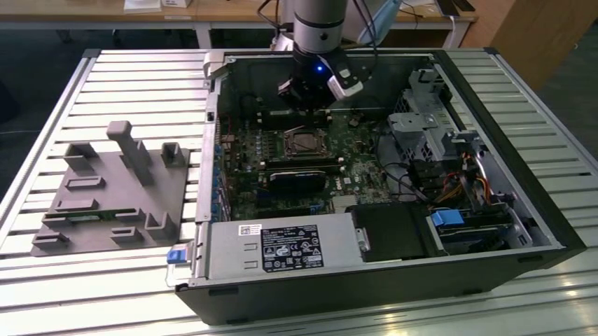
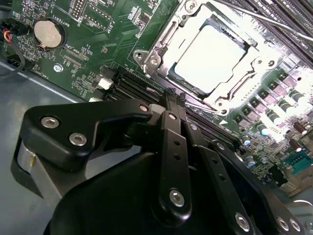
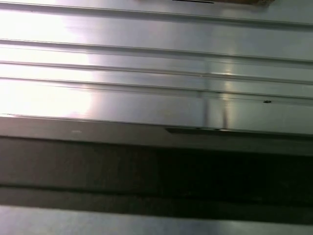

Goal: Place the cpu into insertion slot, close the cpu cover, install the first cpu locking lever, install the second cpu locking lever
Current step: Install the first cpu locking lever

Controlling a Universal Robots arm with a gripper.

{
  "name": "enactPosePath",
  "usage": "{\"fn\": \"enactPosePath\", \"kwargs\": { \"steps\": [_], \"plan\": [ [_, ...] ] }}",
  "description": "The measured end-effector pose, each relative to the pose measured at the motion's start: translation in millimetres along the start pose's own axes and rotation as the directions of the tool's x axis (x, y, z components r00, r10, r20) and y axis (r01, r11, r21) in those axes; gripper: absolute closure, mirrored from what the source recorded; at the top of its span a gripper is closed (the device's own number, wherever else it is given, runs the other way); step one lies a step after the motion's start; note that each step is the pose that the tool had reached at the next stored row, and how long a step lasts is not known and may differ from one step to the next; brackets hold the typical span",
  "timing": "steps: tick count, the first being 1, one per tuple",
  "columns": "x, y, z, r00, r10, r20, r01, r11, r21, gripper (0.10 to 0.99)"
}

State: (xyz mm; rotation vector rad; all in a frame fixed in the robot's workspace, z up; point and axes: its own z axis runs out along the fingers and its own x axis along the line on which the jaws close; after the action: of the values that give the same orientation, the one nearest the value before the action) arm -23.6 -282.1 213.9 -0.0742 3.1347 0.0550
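Already we see the pale square metal-faced cpu [image 2: 211,58] seated in the silver-rimmed insertion slot [image 1: 304,143], framed by the thin silver cpu cover [image 2: 164,34]. Our black gripper [image 2: 172,98] hovers just beside it, fingers pressed together and holding nothing, likely poised for the levers.

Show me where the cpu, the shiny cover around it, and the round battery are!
cpu [image 2: 211,59]: second wrist view, middle of its pale metal face.
cpu cover [image 2: 166,41]: second wrist view, one side bar of the silver frame.
round battery [image 2: 49,32]: second wrist view, its flat top.
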Motion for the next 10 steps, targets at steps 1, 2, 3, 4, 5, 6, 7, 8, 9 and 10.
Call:
{"fn": "enactPosePath", "kwargs": {
  "steps": [1, 2, 3, 4, 5, 6, 7, 8, 9, 10],
  "plan": [
    [-0.3, 0.0, 0.6, 1.0000, 0.000, -0.0001, 0.000, 1.0000, 0.000, 0.980],
    [-0.5, 0.0, 1.2, 1.0000, 0.000, -0.0001, 0.000, 1.0000, 0.000, 0.980],
    [-0.7, 0.0, 1.9, 1.0000, 0.000, -0.0001, 0.000, 1.0000, 0.000, 0.980],
    [-0.9, 0.0, 2.6, 1.0000, 0.000, -0.0001, 0.000, 1.0000, 0.000, 0.980],
    [-1.1, 0.0, 3.3, 1.0000, 0.000, -0.0001, 0.000, 1.0000, 0.000, 0.980],
    [-1.2, 0.1, 3.9, 1.0000, 0.000, -0.0001, 0.000, 1.0000, 0.000, 0.980],
    [-1.4, 0.1, 4.7, 1.0000, 0.000, -0.0001, 0.000, 1.0000, 0.000, 0.980],
    [-1.5, 0.1, 5.4, 1.0000, 0.000, -0.0002, 0.000, 1.0000, 0.000, 0.980],
    [-1.7, 0.1, 6.3, 1.0000, 0.000, -0.0001, 0.000, 1.0000, 0.000, 0.980],
    [-1.8, 0.1, 7.1, 1.0000, 0.000, -0.0001, 0.000, 1.0000, 0.000, 0.980]
  ]
}}
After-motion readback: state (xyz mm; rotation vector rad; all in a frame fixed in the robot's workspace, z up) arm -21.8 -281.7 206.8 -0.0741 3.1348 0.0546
